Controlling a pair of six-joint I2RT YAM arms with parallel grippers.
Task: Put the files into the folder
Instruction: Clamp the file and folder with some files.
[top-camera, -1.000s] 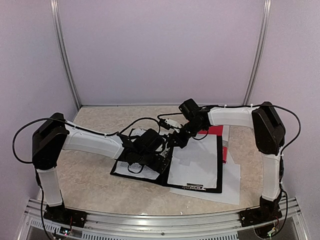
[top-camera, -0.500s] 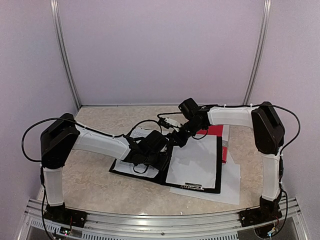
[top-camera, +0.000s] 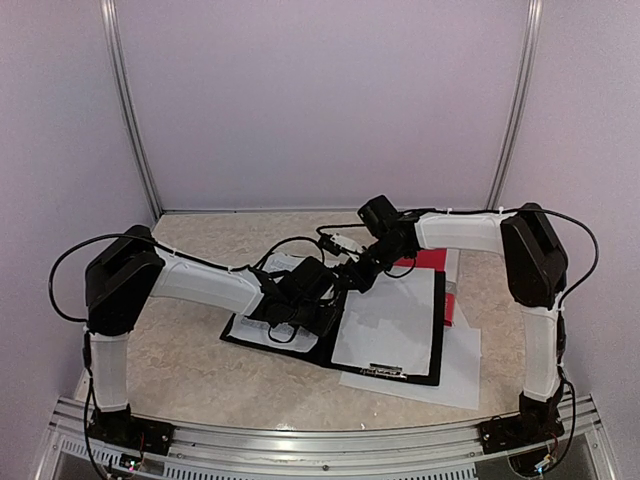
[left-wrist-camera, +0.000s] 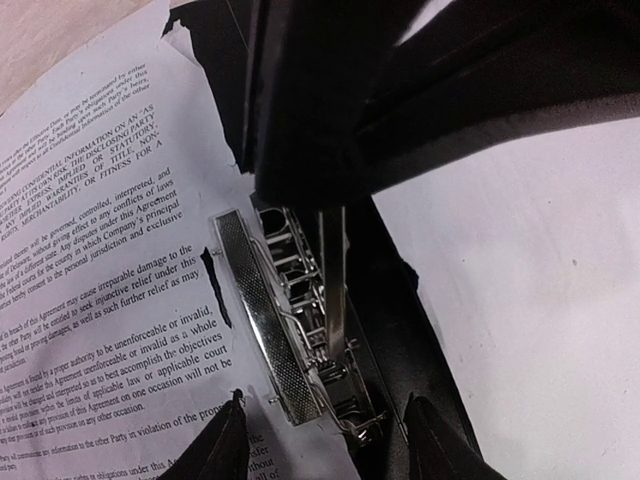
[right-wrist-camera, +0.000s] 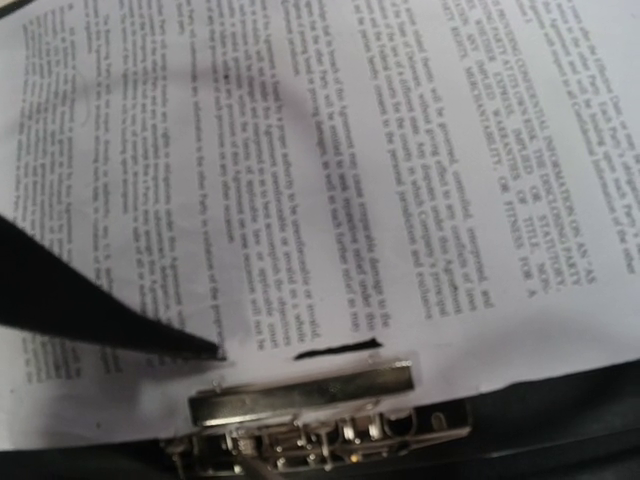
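Note:
A black folder (top-camera: 438, 335) lies open on the table. A printed sheet of the files (left-wrist-camera: 100, 250) lies on its left half, its edge under a metal spring clip (left-wrist-camera: 265, 320) at the spine. A blank sheet (top-camera: 390, 325) covers the right half. My left gripper (left-wrist-camera: 330, 435) hangs low over the clip, its fingers apart on either side of the clip's end and not touching it. My right gripper (right-wrist-camera: 212, 350) is shut, with its tip at the clip's metal lever.
Another white sheet (top-camera: 462, 372) sticks out from under the folder at the right. A red flat thing (top-camera: 432, 262) lies behind the folder's far right corner. Cables loop over the far end of the folder. Booth walls close in the table.
My left arm has pushed forward and right, bringing its gripper further over the folder's spine. The right arm has stayed in place over the clip.

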